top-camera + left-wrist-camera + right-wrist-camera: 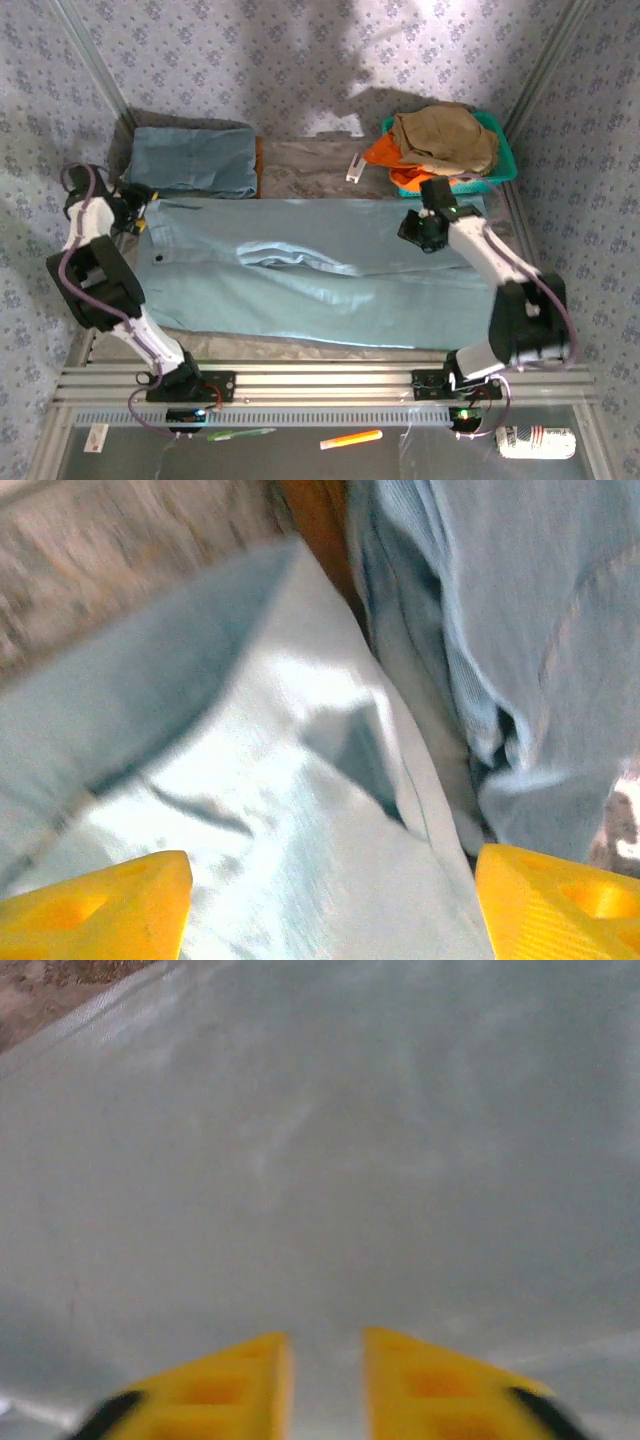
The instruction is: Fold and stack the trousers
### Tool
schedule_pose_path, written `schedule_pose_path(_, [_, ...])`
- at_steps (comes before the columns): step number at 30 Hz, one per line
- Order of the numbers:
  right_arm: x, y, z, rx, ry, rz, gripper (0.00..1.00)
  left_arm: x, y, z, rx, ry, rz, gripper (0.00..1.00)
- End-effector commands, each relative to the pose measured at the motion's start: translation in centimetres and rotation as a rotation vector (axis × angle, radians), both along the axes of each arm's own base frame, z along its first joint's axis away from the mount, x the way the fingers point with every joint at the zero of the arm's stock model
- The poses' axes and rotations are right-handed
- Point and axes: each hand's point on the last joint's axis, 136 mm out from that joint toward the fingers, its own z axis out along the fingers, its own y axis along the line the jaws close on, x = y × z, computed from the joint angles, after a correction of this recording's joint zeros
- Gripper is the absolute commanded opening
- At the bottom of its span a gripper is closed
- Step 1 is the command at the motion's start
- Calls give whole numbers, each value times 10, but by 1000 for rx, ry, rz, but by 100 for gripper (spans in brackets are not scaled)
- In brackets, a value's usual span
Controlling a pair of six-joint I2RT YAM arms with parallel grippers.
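Top external cam: trousers lie spread flat across the table, waist to the left w/ a dark button, legs running right, a rumpled ridge near the middle. L gripper sits at the waistband's far-left corner. R gripper is over the far edge of the legs, towards the right end. Behind the waist lies a folded blue garment, just beside the trousers' far edge. Far right: teal basket holding a tan garment on top of an orange garment. Small white item rests on the brown mat btwn folded garment and basket. At the near rail: orange marker, green pen, white bottle.

L wrist cam adds what the top view can't resolve: L gripper is spread wide, yellow fingertips at opp. bottom corners, pale trousers cloth between them w/ a raised fold, not clamped. Folded blue garment is to the right, its layered edge visible.

R wrist cam: R gripper has fingers drawn nearly together, only a slim slit left, over smooth trousers cloth. Can't tell if any cloth is nipped. Pic is blurred.
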Motion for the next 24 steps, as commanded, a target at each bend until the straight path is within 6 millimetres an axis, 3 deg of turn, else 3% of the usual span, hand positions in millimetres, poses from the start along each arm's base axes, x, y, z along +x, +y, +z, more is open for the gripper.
schedule_pose_path(1, [9,14,-41,-15,116,23,0,-18,-40,-13,4,47,14,74])
schedule_pose_path(5, [13,12,-78,6,212,-12,0,-38,-76,-51,-46,46,25,73])
schedule_pose_path(8, [16,-6,-83,-35,215,-43,0,-47,-81,-71,-42,79,12,73])
schedule_pose_path(14, [8,-50,-95,-57,261,-134,0,-56,-84,-89,-52,112,8,73])
schedule_pose_path(19, [4,-80,-89,-110,245,-212,0,-73,-84,-95,-34,131,15,79])
schedule_pose_path(22, [9,-71,-69,-125,207,-187,0,-86,-85,-87,-12,131,-1,82])
schedule_pose_path(24, [9,-64,-52,-175,184,-166,0,-94,-78,-76,37,136,14,92])
